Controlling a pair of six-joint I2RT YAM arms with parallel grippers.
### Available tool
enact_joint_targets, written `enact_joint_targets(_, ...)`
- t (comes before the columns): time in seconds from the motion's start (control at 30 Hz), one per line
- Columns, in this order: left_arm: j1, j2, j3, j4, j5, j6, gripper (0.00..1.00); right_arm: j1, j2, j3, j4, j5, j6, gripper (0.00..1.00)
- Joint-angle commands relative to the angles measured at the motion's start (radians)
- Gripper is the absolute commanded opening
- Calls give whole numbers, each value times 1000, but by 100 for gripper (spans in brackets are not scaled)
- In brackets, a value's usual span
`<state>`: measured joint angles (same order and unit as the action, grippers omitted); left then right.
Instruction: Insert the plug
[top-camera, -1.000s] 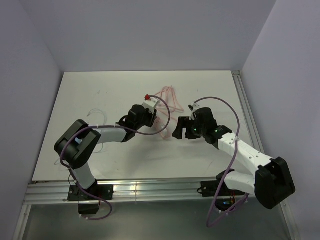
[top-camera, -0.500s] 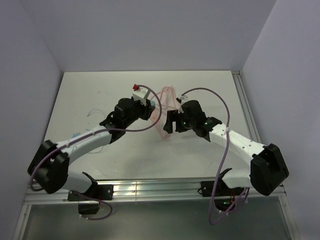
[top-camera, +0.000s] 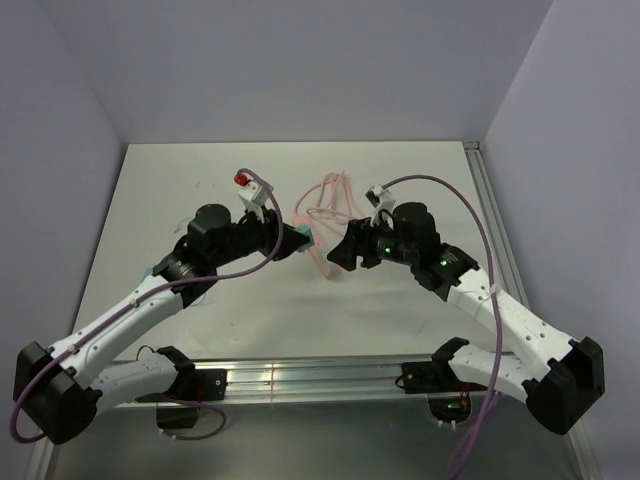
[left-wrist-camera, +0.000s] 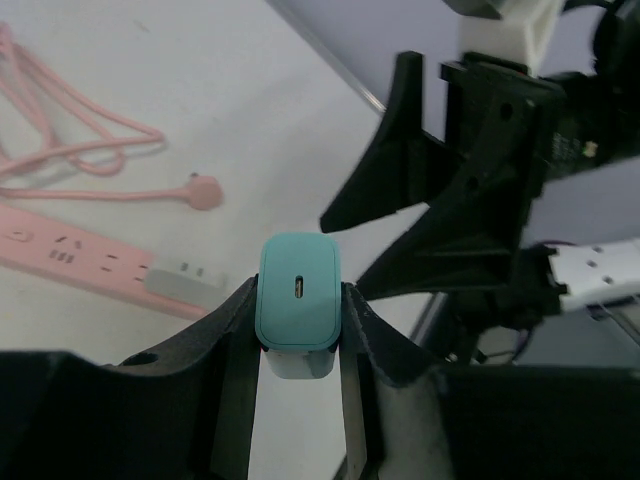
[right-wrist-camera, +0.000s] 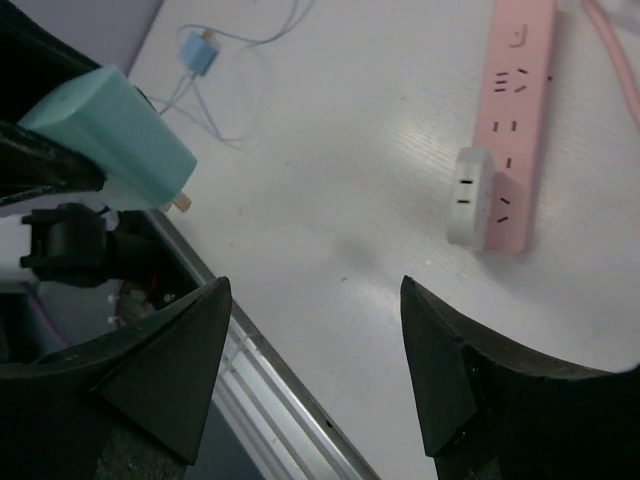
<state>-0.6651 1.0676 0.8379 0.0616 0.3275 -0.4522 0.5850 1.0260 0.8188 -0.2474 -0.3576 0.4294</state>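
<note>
The plug (left-wrist-camera: 297, 305) is a teal block with a pale base, gripped between my left gripper's (left-wrist-camera: 298, 300) fingers and held above the table. It also shows in the top view (top-camera: 298, 240) and in the right wrist view (right-wrist-camera: 112, 135), where a metal prong sticks out under it. My right gripper (right-wrist-camera: 315, 285) is open and empty, facing the plug from the right in the top view (top-camera: 338, 255); in the left wrist view its black fingers (left-wrist-camera: 420, 190) are just beyond the plug. The pink power strip (right-wrist-camera: 520, 90) lies on the table below, with a white adapter (right-wrist-camera: 470, 195) plugged in.
A pink cable (top-camera: 330, 195) lies looped behind the grippers. A small light-blue connector (right-wrist-camera: 200, 52) with a thin pale wire lies on the table at the left. The aluminium rail (top-camera: 320, 375) runs along the near edge. Walls close in on the left, back and right.
My left arm has stretched out and lifted, carrying the plug up from the strip area. My right gripper has shifted slightly and now faces the plug.
</note>
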Motion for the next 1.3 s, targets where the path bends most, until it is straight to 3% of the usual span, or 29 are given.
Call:
enact_joint_targets(0.0, 2, -99, -14, 11, 207, -48, 0, 4, -58, 46, 17, -145, 9, 75)
enact_joint_targets(0.07, 2, -139, -40, 30, 304, -55, 0, 4, -73, 46, 28, -229, -7, 74)
enact_joint_targets(0.2, 2, -178, -80, 92, 360, -138, 0, 7, -83, 8, 120, -516, -12, 71)
enact_joint_targets(0.3, 2, -179, -114, 167, 418, -181, 0, 19, -90, -20, 221, -584, 40, 70)
enact_joint_targets(0.43, 1, -172, -129, 196, 418, -200, 0, 36, -103, -41, 368, -629, 127, 68)
enact_joint_targets(0.93, 2, -150, -151, 297, 478, -255, 0, 87, -17, -18, 444, -616, 167, 51)
enact_joint_targets(1.03, 2, -149, -155, 311, 484, -264, 0, 88, -1, -9, 459, -613, 181, 43)
enact_joint_targets(1.13, 1, -146, -151, 316, 492, -272, 0, 90, 9, -6, 453, -595, 181, 17)
enact_joint_targets(1.17, 1, -149, -149, 304, 484, -269, 3, 90, 12, -6, 447, -589, 177, 0)
enact_joint_targets(1.2, 2, -161, -149, 296, 473, -267, 10, 90, 9, -12, 439, -581, 172, 0)
enact_joint_targets(1.23, 2, -167, -151, 290, 457, -267, 30, 90, 5, -18, 444, -571, 177, 0)
enact_joint_targets(1.27, 1, -178, -154, 274, 420, -266, 40, 90, -6, -26, 451, -564, 181, 0)
